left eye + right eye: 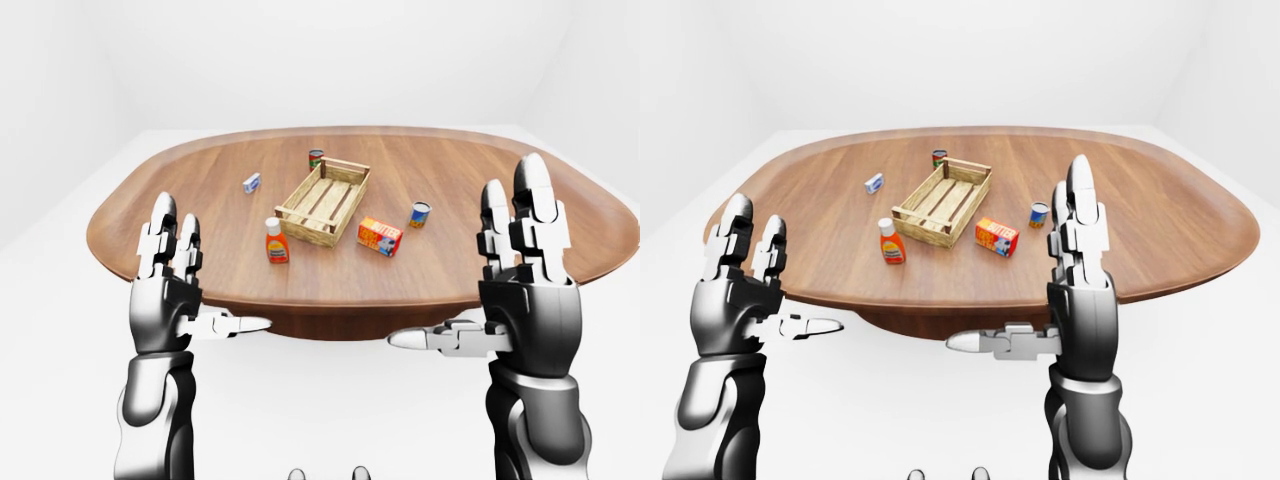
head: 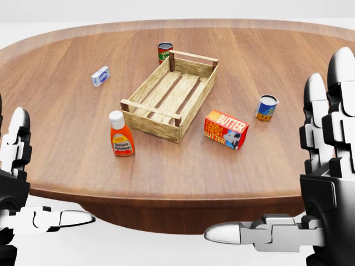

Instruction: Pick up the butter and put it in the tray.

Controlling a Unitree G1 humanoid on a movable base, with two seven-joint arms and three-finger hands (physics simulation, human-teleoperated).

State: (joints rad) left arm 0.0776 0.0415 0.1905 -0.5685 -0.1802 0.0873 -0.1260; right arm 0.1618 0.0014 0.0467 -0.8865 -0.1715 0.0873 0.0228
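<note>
not started | red and orange butter box (image 2: 226, 129) on brown wooden table (image 2: 266, 166), up-left of right hand (image 2: 310, 183), beside empty pale wooden slatted tray (image 2: 169, 95) | right hand and left hand (image 1: 175, 290) wide, holding nothing | left: reach, grab, drop in

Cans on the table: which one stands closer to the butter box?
The blue and yellow can, standing alone just right of the butter box in the head view. The red and green can stands beyond the wooden tray.

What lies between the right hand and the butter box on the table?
Only bare tabletop: in the head view nothing stands between the open right hand and the butter box. The blue can sits above that stretch.
</note>
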